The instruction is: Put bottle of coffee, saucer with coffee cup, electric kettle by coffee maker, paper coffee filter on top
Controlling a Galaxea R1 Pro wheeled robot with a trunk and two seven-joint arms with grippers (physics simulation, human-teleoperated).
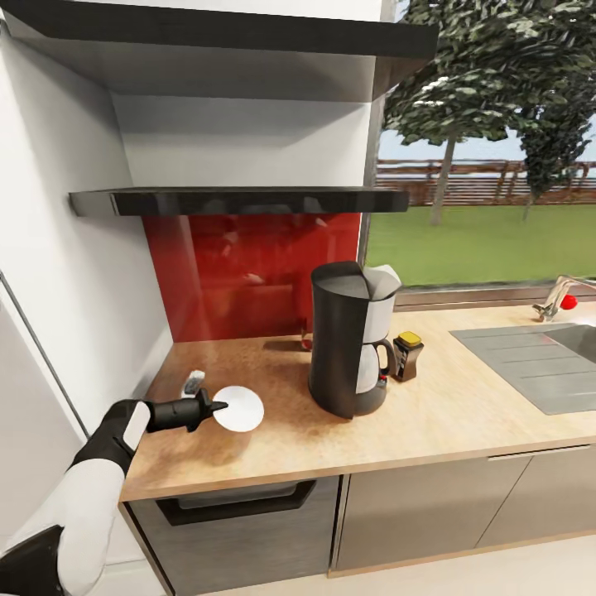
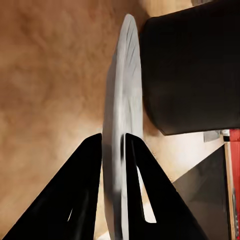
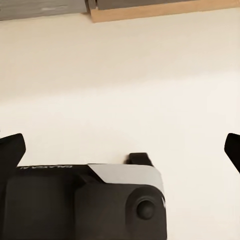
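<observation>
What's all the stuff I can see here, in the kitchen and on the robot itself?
kitchen countertop: one, tan wood-look, over grey cabinet fronts.
coffee maker: one, dark grey with a white part, upright on the countertop near the middle.
bottle of coffee: one, dark with a yellow lid, on the countertop close beside the coffee maker on its window side.
saucer: one, white, round, over the countertop near the wall end, pinched at its edge by the left gripper.
kitchen shelf: two, dark glossy, on the wall above the red backsplash.
sink: one, grey, set in the countertop under the window.
tap: one, metal, with a red knob, behind the sink.
left gripper: one, black, shut on the saucer's rim.
right gripper: one, black fingertips wide apart, over pale floor.
</observation>
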